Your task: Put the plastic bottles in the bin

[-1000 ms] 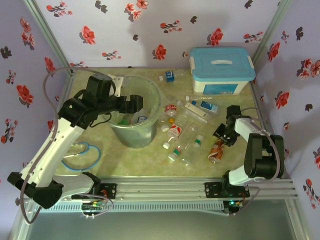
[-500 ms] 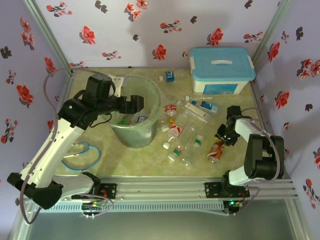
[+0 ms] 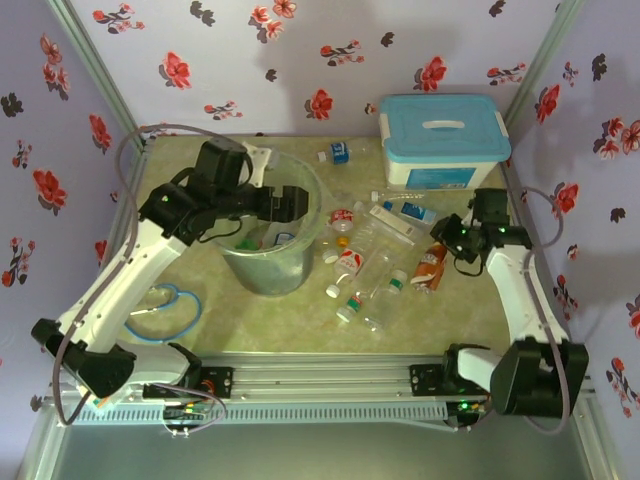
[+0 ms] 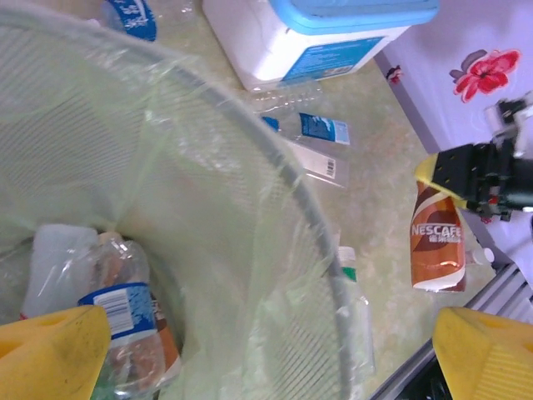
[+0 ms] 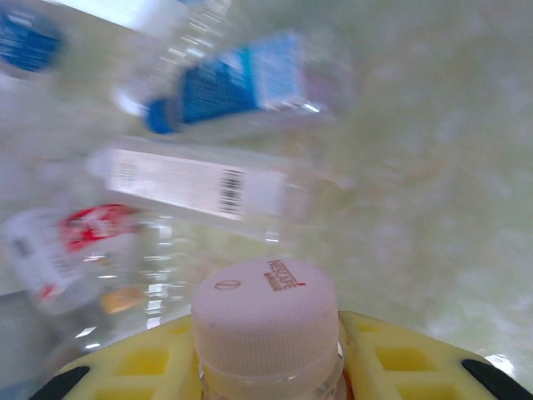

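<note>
Flowered lilac walls close round a pale green counter (image 3: 260,325). My left fingers (image 3: 287,203) hang spread wide above the mouth of the bin (image 3: 262,275), holding nothing. Beneath them, inside the clear liner, a blue-labelled bottle (image 4: 125,321) lies at the bottom with others beside it, so part of the job is done.

My right fingers (image 3: 447,243) are clenched on the neck of a brown-labelled bottle (image 3: 431,266), just under its pale cap (image 5: 265,321). Gripping there lets the body dangle freely. It looks clear of the counter, well to the right of the bin.

Between bin and right arm the loose plastic bottles (image 3: 362,268) lie scattered on their sides, some touching, with a white box with a blue lid (image 3: 440,140) at the far right.

I judge the next move is to carry this bottle leftward over the scatter, high enough to pass the rim, while my left arm reaches over to take it.
</note>
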Action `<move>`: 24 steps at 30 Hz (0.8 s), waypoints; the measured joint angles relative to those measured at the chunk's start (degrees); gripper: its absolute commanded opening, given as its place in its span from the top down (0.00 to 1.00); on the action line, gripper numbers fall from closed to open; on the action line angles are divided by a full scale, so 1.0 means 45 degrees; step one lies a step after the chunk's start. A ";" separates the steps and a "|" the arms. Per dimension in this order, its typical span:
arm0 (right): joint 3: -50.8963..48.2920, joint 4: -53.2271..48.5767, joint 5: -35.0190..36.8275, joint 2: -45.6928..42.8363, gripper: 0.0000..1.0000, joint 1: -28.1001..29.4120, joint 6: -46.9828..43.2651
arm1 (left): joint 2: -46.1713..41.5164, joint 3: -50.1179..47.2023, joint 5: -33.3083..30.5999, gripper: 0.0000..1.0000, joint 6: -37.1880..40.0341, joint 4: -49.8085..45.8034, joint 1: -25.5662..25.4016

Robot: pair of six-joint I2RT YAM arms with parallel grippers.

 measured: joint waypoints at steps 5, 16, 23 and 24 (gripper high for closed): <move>0.1302 0.0617 -0.0981 -0.1112 0.80 0.0588 0.0330 | 0.1010 0.1370 0.0301 0.00 0.0078 0.0141 -0.0709; 0.1865 0.5513 -0.3473 -0.0991 0.79 0.2064 0.2895 | 0.3730 0.4993 0.1122 0.00 0.0452 0.0330 -0.2642; 0.1938 0.8553 -0.4313 -0.0209 0.80 0.3147 0.4488 | 0.5809 0.6407 0.1443 0.00 0.0544 0.0223 -0.3230; 0.2011 0.8743 -0.4347 -0.0117 0.80 0.3327 0.4595 | 0.6023 0.6518 0.1486 0.00 0.0568 0.0223 -0.3269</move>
